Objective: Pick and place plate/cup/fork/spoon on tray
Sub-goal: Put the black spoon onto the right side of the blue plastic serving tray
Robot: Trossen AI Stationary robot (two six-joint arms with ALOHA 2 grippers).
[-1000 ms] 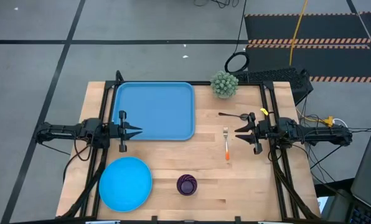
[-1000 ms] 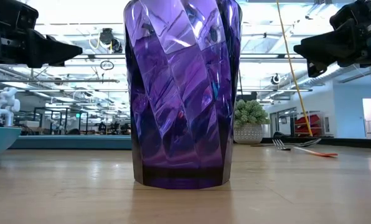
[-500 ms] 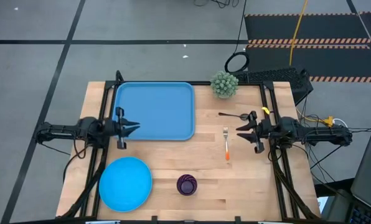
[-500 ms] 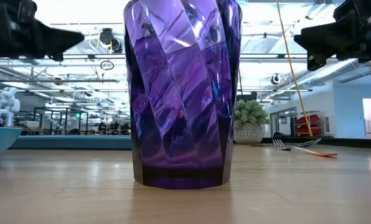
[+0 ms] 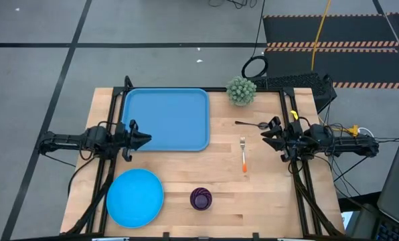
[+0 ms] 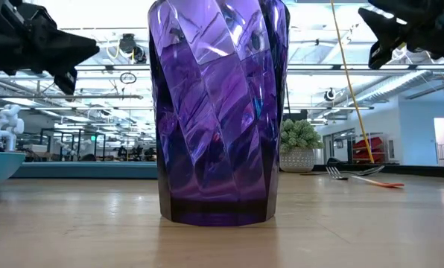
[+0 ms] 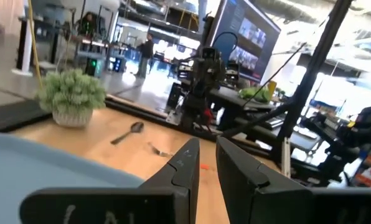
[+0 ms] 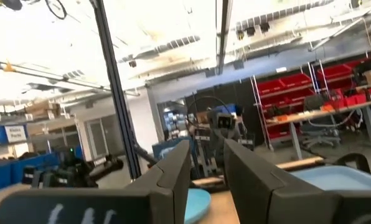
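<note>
Nothing's grabbed yet: the left pincer (image 5: 140, 139) hangs slightly parted and empty over the tray (image 5: 166, 119) edge, plate (image 5: 134, 197) and cup (image 5: 201, 198) on the surface nearby, while the right pincer (image 5: 266, 132), also parted and empty, sits beside the fork (image 5: 244, 153) and spoon (image 5: 250, 124), probably splitting the work by reach.

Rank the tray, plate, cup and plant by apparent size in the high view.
1. tray
2. plate
3. plant
4. cup
The plant and cup look close; the plant seems a little wider.
</note>
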